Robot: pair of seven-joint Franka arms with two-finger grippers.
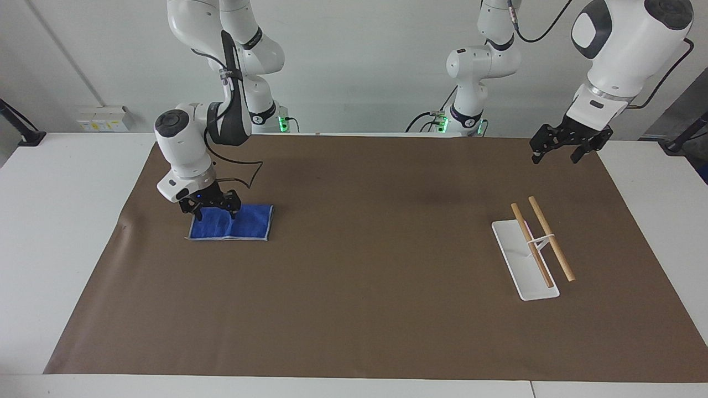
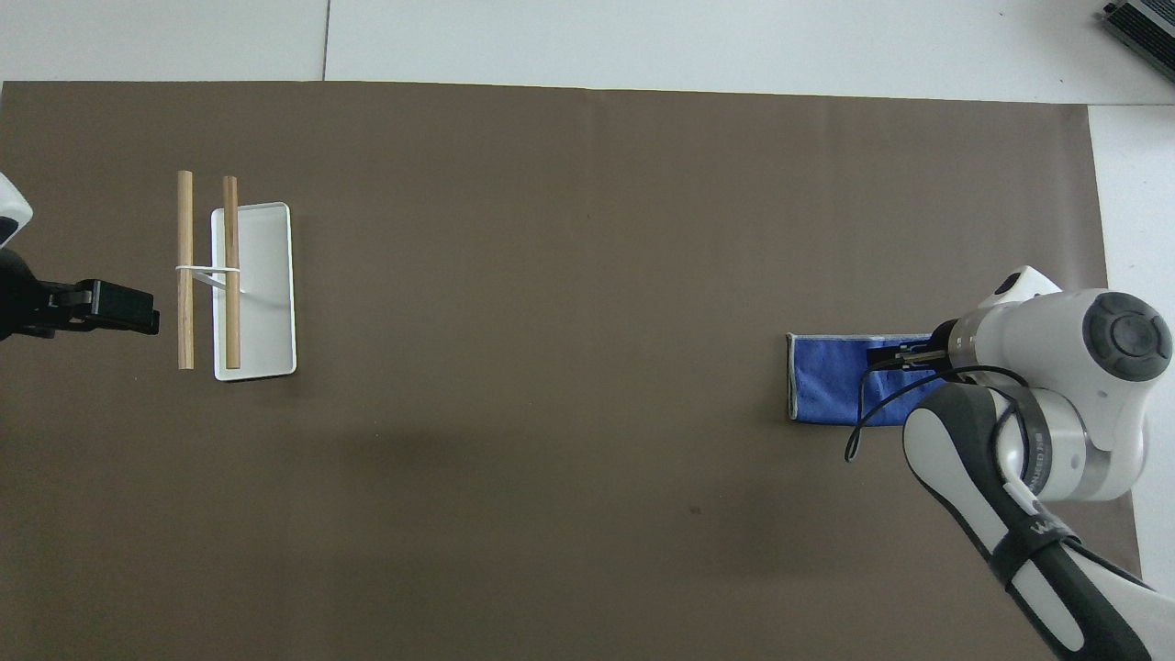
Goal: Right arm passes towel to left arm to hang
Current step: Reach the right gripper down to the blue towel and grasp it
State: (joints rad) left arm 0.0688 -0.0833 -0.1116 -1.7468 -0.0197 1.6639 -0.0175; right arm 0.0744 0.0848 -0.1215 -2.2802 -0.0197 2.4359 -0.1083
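The blue towel [image 1: 246,223] lies flat on the brown mat, toward the right arm's end of the table; it also shows in the overhead view [image 2: 826,390]. My right gripper [image 1: 209,213] is open and low over the towel's part toward the right arm's end, fingers pointing down; I cannot tell whether they touch the cloth. In the overhead view the right gripper [image 2: 889,360] and arm cover about half of the towel. My left gripper [image 1: 556,153] is open and empty, waiting in the air over the mat's edge at the left arm's end, also in the overhead view [image 2: 128,308].
A white rack base [image 1: 517,260] with two wooden bars [image 1: 550,237] stands toward the left arm's end; it also shows in the overhead view [image 2: 266,303]. The brown mat [image 1: 354,309] covers most of the white table.
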